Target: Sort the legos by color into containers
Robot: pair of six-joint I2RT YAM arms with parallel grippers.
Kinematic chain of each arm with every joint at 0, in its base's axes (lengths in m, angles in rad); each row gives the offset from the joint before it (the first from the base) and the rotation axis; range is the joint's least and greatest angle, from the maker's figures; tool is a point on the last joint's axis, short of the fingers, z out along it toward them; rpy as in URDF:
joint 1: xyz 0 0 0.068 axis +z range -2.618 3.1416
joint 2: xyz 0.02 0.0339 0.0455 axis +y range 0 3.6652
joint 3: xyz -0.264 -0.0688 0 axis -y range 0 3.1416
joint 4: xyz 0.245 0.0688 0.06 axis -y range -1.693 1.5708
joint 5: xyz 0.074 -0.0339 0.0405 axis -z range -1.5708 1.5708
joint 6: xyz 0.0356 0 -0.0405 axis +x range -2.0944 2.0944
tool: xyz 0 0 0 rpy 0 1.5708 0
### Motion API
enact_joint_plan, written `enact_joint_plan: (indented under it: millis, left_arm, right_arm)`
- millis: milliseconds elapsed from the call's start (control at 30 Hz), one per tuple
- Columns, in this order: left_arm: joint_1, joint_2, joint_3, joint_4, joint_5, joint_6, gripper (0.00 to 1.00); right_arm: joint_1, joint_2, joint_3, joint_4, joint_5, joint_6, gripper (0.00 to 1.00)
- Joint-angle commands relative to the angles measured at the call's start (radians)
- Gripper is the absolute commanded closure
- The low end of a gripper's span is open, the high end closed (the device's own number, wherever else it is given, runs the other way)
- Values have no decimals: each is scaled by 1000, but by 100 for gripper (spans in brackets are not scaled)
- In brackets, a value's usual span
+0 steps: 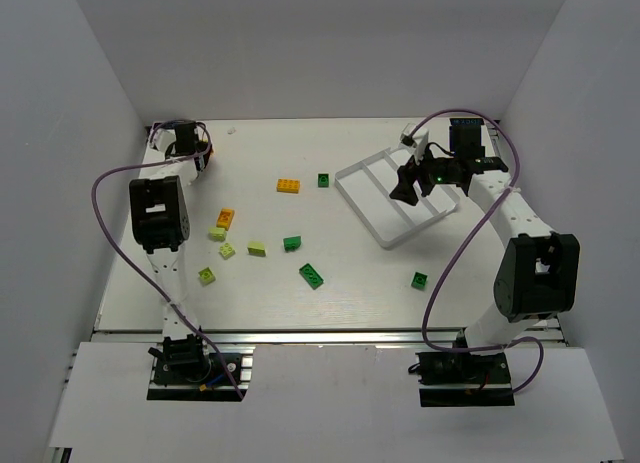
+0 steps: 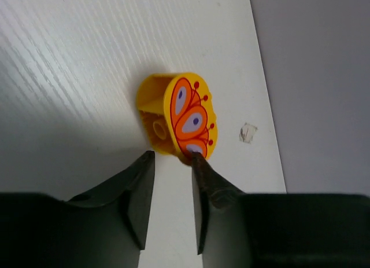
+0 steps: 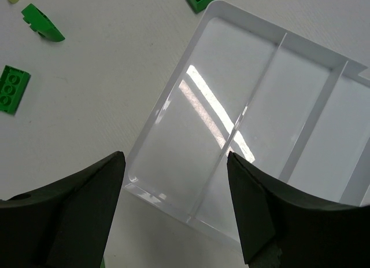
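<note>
Left tool (image 2: 172,157): nearly together, round brick (image 2: 167,114) at its tips, hold unclear; tip-only pinch may squirt it away. Right tool (image 3: 174,158): apart, tray (image 3: 163,100) below.

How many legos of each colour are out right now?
Orange legos: 3, counting the round butterfly piece
Dark green legos: 4
Pale yellow-green legos: 4
Total: 11

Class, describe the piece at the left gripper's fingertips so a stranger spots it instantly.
Find the far left corner of the table, by the left gripper. At its fingertips sits a rounded yellow-orange piece, alone in carrying a printed butterfly wing.
</note>
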Motion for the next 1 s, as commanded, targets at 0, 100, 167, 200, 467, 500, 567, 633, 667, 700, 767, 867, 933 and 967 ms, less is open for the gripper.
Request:
enact_joint_plan:
  millis: [0, 100, 167, 200, 467, 500, 567, 633, 667, 700, 767, 867, 933, 967]
  left_arm:
    - [3, -96, -131, 16, 93, 65, 61]
    - [-8, -141, -188, 70, 178, 113, 67]
    - [-8, -187, -243, 81, 184, 135, 67]
    - [-8, -202, -266, 125, 177, 138, 62]
    - [21, -140, -66, -54, 88, 159, 22]
    - [21, -121, -31, -113, 62, 159, 21]
    - [21, -77, 29, -154, 34, 161, 19]
    - [21, -51, 103, -187, -4, 170, 14]
    - [21, -34, 132, -204, -15, 168, 13]
    - [21, -2, 183, -236, -23, 168, 13]
    - [21, 28, 229, -269, -38, 162, 11]
    - [21, 71, 281, -279, -25, 155, 10]
    - [21, 92, 296, -283, -12, 142, 9]
    - [21, 95, 297, -280, -6, 138, 9]
  right_arm:
    - [3, -59, 1, 7, -16, 10, 23]
    - [5, -77, -17, 16, -18, 10, 24]
    - [5, -91, -37, 24, -18, 10, 24]
    - [5, -97, -43, 24, -19, 10, 24]
    - [5, -125, -101, 41, -24, 11, 23]
    - [3, -125, -104, 42, -25, 14, 24]
    - [5, -127, -109, 44, -22, 14, 24]
    - [6, -128, -112, 48, -16, 13, 24]
    - [6, -127, -114, 50, -15, 13, 24]
    - [6, -128, -114, 53, -10, 11, 24]
    - [2, -122, -111, 56, -5, 8, 24]
    - [2, -111, -103, 56, -4, 8, 23]
    - [2, -107, -94, 55, 1, 7, 23]
    - [3, -98, -91, 55, 2, 5, 23]
